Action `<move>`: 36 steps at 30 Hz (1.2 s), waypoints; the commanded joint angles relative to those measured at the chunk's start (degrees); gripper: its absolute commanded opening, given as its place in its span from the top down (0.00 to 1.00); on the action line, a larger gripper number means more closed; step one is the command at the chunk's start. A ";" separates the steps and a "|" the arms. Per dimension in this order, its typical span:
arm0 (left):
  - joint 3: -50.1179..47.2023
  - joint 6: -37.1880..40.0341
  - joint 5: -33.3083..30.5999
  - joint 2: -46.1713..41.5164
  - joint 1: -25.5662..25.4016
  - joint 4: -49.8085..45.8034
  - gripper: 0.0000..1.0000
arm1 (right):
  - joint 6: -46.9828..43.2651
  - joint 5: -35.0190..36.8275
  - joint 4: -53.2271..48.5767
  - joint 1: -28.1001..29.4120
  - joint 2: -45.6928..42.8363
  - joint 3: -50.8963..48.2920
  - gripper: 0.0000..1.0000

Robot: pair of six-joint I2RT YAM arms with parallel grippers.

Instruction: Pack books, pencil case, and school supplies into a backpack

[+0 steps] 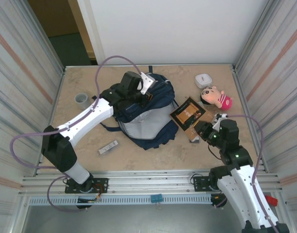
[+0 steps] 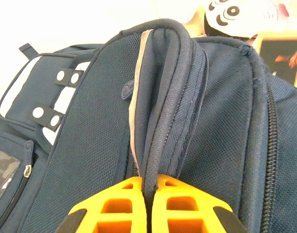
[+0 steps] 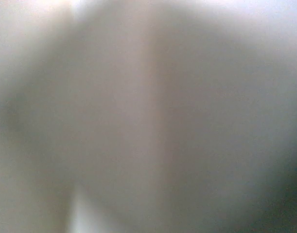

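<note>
Left gripper [image 2: 148, 190] clamping backpack [image 2: 90, 141], tan table [image 1: 153, 158], walls [image 1: 22, 73]

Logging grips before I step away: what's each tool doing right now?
Left tool: closed, pinching a piped seam of the backpack.
Right tool: at the brown book's edge; open or closed cannot be told.

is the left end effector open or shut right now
Shut: the left end effector has its orange fingers pressed together on a backpack seam.

Table [image 1: 153, 158] carries backpack [image 1: 160, 104], cup [image 1: 81, 98], silver bar [image 1: 108, 147], white case [image 1: 203, 80], doll [image 1: 216, 97], perhaps a book [image 1: 187, 113].
</note>
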 commanded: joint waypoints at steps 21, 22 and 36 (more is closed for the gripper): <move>5.95 -2.79 9.53 0.17 3.86 2.30 1.00 | 22.29 31.99 68.70 34.94 40.33 -5.15 1.00; 5.87 -2.87 9.73 0.02 3.98 2.29 1.00 | 22.69 32.52 69.95 35.28 42.39 -4.49 1.00; 6.09 -4.28 13.81 -2.05 4.71 2.65 1.00 | 30.50 41.17 75.98 35.22 73.04 14.04 1.00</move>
